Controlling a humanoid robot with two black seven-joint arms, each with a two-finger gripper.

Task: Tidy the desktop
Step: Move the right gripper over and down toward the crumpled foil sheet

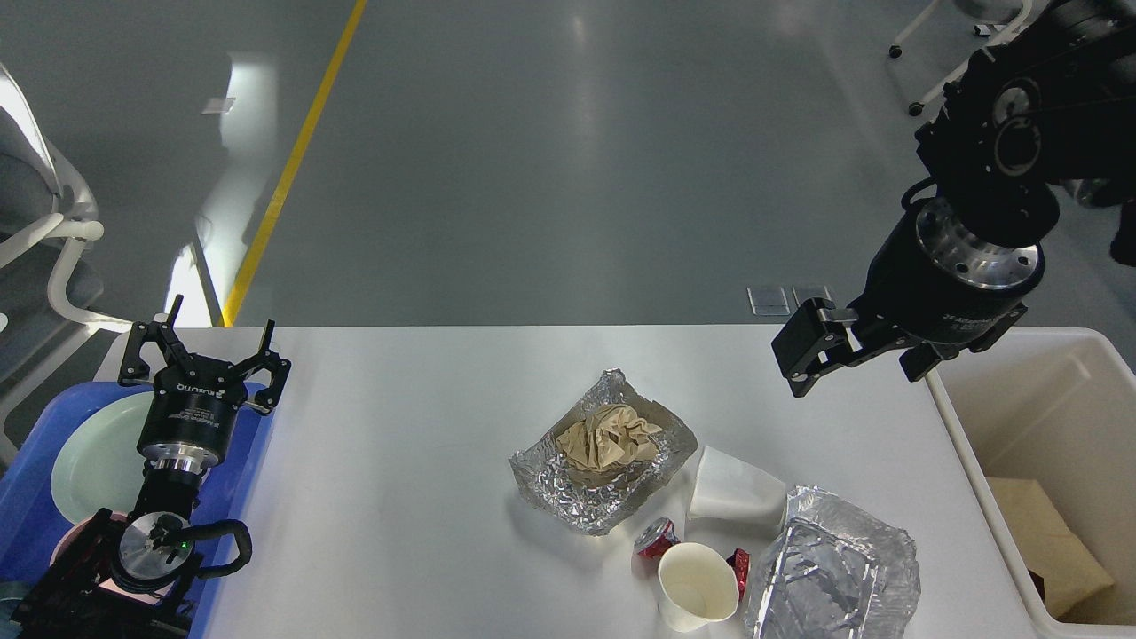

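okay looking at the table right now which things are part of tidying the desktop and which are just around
Part of the job: desktop, foil tray with crumpled paper, empty foil tray, upright paper cup, tipped paper cup, red can, cream bin.

Just around: blue tray, plate, chairs.

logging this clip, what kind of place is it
Probably a robot lab or workshop, not a home: bare grey floor with a yellow line, wheeled chairs pushed aside, and a desktop set up with staged rubbish beside a bin.
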